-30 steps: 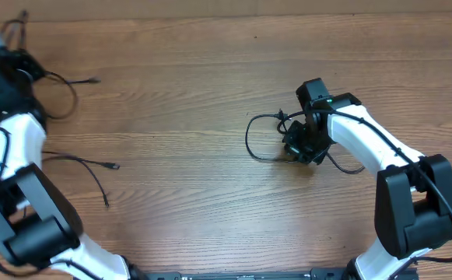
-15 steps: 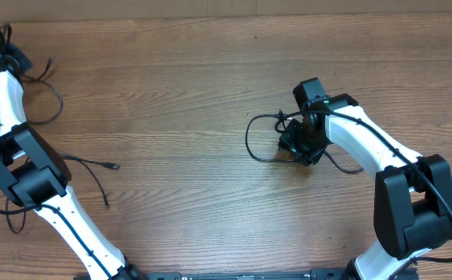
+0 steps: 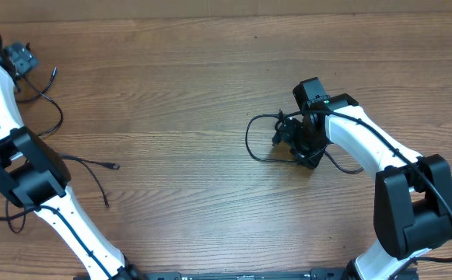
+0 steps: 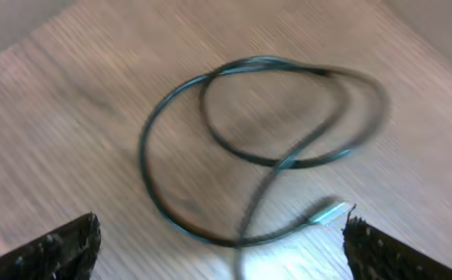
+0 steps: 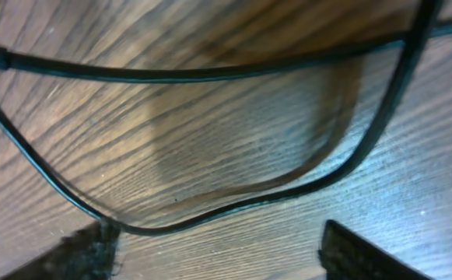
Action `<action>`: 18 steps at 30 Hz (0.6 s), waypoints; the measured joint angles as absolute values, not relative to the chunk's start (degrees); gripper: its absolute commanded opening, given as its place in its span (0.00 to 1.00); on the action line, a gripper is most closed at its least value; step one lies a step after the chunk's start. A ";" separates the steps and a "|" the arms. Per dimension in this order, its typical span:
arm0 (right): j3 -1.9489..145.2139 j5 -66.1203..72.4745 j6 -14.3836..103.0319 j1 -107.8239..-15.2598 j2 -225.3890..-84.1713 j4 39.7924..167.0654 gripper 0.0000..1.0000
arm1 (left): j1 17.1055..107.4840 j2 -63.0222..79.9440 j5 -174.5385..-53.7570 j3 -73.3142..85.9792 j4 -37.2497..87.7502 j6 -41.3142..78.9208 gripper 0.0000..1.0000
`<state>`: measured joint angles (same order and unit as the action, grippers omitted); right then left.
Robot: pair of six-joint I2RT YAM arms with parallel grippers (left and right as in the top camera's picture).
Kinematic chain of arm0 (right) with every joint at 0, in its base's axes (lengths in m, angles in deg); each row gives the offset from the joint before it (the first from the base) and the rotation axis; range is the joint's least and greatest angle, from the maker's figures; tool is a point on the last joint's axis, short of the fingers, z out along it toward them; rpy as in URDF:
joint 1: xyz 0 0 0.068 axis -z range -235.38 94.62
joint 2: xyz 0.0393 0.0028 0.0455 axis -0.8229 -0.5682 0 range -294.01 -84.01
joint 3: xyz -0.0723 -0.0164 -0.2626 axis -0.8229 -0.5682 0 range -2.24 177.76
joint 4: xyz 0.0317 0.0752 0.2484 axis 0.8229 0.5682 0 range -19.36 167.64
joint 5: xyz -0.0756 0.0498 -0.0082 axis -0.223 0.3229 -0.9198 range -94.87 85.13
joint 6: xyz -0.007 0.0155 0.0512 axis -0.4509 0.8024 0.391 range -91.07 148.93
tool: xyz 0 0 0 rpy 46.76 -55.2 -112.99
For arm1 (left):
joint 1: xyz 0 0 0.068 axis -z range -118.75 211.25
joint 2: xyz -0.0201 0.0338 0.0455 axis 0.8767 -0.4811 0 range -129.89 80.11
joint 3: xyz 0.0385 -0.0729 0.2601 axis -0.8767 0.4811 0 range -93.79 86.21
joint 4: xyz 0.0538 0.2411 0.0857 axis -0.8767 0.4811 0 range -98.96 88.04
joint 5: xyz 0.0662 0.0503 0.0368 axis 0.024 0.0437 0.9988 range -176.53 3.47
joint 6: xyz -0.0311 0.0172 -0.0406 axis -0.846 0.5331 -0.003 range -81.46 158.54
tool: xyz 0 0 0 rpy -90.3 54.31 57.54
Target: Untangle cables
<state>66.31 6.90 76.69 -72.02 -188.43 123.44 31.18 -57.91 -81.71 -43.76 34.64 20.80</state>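
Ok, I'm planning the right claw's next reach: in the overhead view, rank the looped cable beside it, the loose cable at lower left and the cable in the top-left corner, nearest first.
From the right claw:
1. Looped cable, just to its left.
2. Loose cable, well across, at lower left.
3. Corner cable, farthest, at top left.

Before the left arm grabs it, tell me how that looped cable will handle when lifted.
Probably floppy: the cable lies in loose, crossing curves, so it should sag from wherever it is held. Likely light, being thin. The loops may drag along together, and the metal plug could swing free.
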 measured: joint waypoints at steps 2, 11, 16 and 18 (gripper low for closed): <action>66.31 6.93 76.80 -72.02 -188.43 123.29 0.78 | 31.20 -55.55 -86.26 -44.53 36.41 20.54 1.00; 66.31 7.01 75.69 -72.07 -188.43 117.71 0.72 | 32.25 -43.11 -112.53 -47.06 49.22 19.97 0.99; 66.35 8.91 69.81 -72.24 -188.43 115.88 0.69 | 35.18 -42.65 -120.84 -47.30 58.42 23.32 0.99; 67.05 8.59 67.78 -72.24 -188.43 119.05 0.72 | 37.02 -42.74 -122.76 -47.28 61.61 26.64 1.00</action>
<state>67.05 8.59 67.78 -72.24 -188.43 119.05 37.02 -42.74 -122.76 -47.28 61.61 26.64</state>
